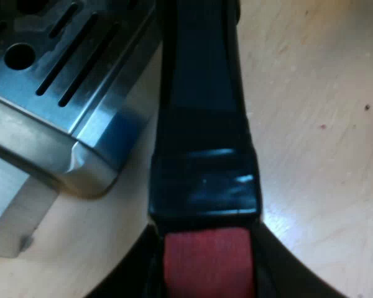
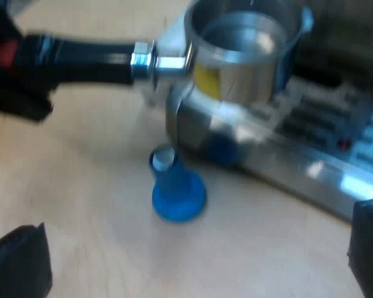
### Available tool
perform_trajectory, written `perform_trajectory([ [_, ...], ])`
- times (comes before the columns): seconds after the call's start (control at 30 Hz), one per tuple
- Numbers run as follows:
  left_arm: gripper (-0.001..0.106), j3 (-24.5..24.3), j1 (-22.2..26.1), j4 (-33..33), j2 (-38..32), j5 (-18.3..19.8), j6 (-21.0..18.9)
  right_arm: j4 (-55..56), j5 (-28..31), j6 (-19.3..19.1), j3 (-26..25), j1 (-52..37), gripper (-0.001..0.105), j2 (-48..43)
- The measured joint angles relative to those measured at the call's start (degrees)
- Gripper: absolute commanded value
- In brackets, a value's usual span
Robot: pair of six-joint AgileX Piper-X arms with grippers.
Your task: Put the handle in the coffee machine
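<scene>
The left gripper [image 1: 208, 268] is clamped on the metal holder [image 2: 245, 56], a round steel cup with a long dark handle [image 1: 202, 124]. Its two black fingers [image 1: 127, 279] press either side of the handle, right at the red end [image 1: 208, 251]. The handle runs away from the gripper over the pale wooden surface [image 1: 317, 143], close beside the rounded corner of the espresso machine's steel drip tray [image 1: 62, 62], whose top is cut with long slots.

From the right wrist view, the holder is carried in the air with the open cup facing up, near the corner of the shiny steel espresso machine [image 2: 286, 155]. The cup is not locked in. Its handle stretches out to the left gripper [image 2: 18, 74] at the far end, where a bit of red shows.

A small blue tamper [image 2: 177, 186] stands on the surface below the holder, near the machine's corner and apart from both grippers.

The right gripper [image 2: 193, 254] hangs over the bare surface with its black fingers [image 2: 18, 264] spread wide apart and nothing between them.
</scene>
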Motion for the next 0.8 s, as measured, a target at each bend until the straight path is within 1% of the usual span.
perform_trajectory([
  [0.03, 0.0, 0.0, 0.0, 0.0, 0.4, 0.0, 1.1, -3.5, 1.0, -1.1, 1.2, 0.0, 0.099, 0.0],
  [0.1, 0.0, 0.0, 0.0, -0.1, 0.8, 0.0, 3.0, -5.3, 1.6, -1.6, 1.8, 0.0, 0.099, 0.0],
  [0.13, 0.0, 0.0, 0.0, -0.1, 1.2, 0.0, 4.6, -7.5, 2.1, -2.2, 2.6, 0.0, 0.099, 0.0],
  [0.17, 0.0, 0.0, 0.0, -0.1, 1.3, 0.0, 5.1, -11.5, 3.0, -2.9, 4.1, 0.0, 0.099, 0.0],
  [0.27, 0.0, 0.0, 0.0, -0.1, 2.0, 0.0, 6.6, -16.1, 4.5, -3.9, 6.0, 0.0, 0.099, 0.2],
  [0.33, 0.0, 0.0, 0.0, -1.0, 2.8, 0.0, 6.9, -22.2, 6.6, -5.4, 8.3, 0.0, 0.099, 2.1],
  [0.5, 0.0, -0.1, 0.0, -3.3, 6.3, 0.2, 8.0, -28.9, 9.5, -8.7, 8.7, 0.0, 0.099, 6.1],
  [0.63, 0.0, -0.1, 0.0, -4.1, 8.5, 0.2, 8.6, -34.7, 10.0, -9.0, 8.7, 0.0, 0.099, 8.7],
  [0.8, 0.0, -1.4, 0.0, -4.3, 11.1, 0.2, 8.5, -37.2, 10.5, -9.9, 8.7, 0.0, 0.099, 10.7],
])
